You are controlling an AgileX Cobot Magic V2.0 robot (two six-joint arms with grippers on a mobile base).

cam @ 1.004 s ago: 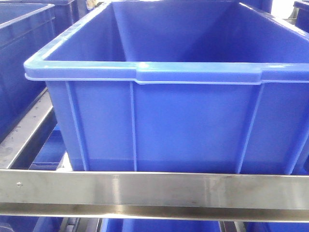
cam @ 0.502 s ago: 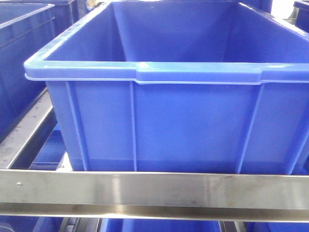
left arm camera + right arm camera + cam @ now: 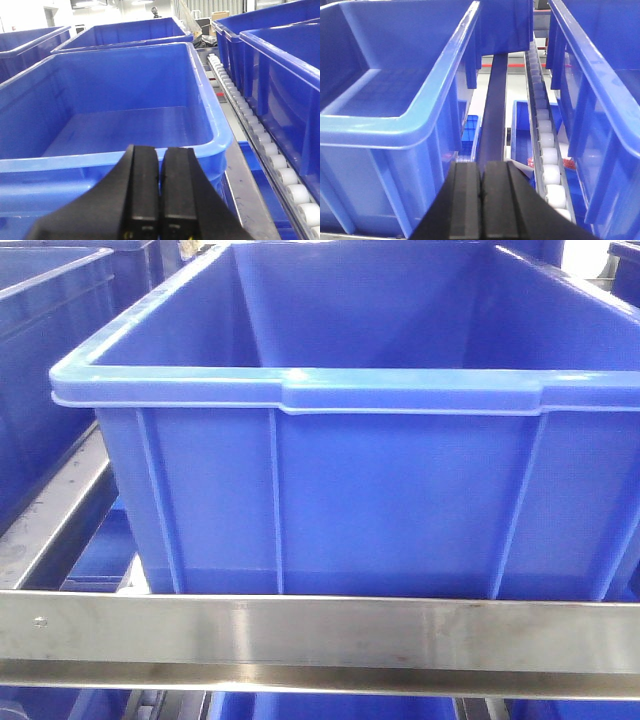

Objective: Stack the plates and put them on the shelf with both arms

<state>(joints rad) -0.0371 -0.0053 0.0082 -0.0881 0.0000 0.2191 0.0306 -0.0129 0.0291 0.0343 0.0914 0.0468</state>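
While you look past the front rail: the shelf (image 3: 320,635) runs flat under the big blue crate (image 3: 340,490).
Left gripper (image 3: 160,192): your fingers are pressed together, empty, just short of the crate's near rim.
Right gripper (image 3: 481,200): closed on nothing, facing the narrow gap and roller track (image 3: 545,150) right of the crate.
Plates: you see none.

A large blue crate (image 3: 340,490) stands on the steel shelf (image 3: 320,630), just behind its front rail.
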